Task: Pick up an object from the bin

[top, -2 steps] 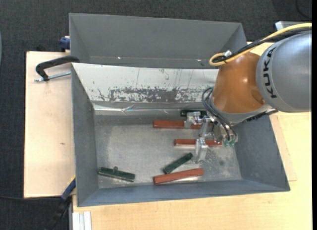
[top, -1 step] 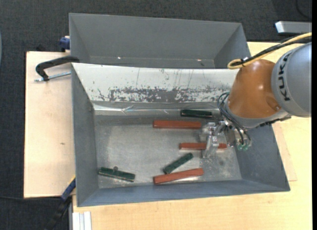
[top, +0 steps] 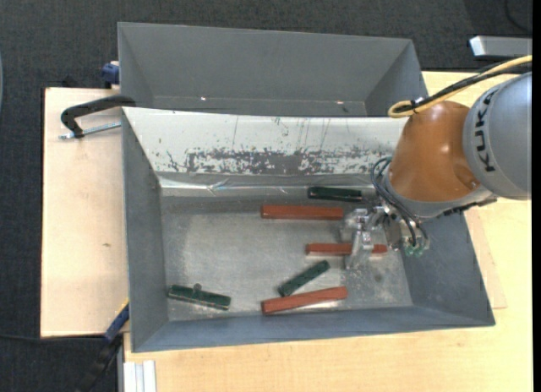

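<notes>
Bin [top: 144,238]: grey metal, sloped walls, scuffed floor, six loose items.

Pincer [top: 364,248]: right of centre, low over the floor, hanging below the arm's orange cover [top: 431,158]. Released or clenched: cannot tell.

Item at the pincer: short red bar [top: 328,249]. It is flat, narrow and reddish-brown, and lies nearly level in the right-centre of the floor. Its right part passes under the pincer. Whether it is grasped cannot be told.

Other items:
- Long red bar [top: 301,211], level, above the short one, near the back wall.
- Back green bar [top: 336,193], dark, just above the long bar's right end, its right end hidden by the arm.
- Tilted green bar [top: 303,279], slanting up to the right, just below the short red bar.
- Low red bar [top: 304,301], close to the front wall.
- Left green bar [top: 198,297], lower left corner, well apart from the rest.
</notes>
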{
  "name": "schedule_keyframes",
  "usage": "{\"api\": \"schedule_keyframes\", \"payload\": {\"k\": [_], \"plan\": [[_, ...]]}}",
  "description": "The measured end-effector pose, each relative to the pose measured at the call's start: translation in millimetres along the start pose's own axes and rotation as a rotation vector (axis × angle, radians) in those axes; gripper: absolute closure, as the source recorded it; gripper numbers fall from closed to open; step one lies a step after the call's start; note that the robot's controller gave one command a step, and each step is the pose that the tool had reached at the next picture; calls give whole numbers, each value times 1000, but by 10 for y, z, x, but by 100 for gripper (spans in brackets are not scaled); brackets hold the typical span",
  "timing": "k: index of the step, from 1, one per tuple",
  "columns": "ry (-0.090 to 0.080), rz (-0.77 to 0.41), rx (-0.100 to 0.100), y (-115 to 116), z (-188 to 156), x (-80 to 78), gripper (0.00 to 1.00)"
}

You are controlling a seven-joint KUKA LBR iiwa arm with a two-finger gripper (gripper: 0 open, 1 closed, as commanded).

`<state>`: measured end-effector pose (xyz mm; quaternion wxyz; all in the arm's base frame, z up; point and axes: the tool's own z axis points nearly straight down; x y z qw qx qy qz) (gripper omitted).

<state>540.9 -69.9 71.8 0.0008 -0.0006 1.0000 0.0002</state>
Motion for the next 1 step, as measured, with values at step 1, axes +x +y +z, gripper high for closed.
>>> {"api": "schedule_keyframes", "payload": {"k": [1], "plan": [[-4, -99, 0, -112, -1298, 154, 100]]}}
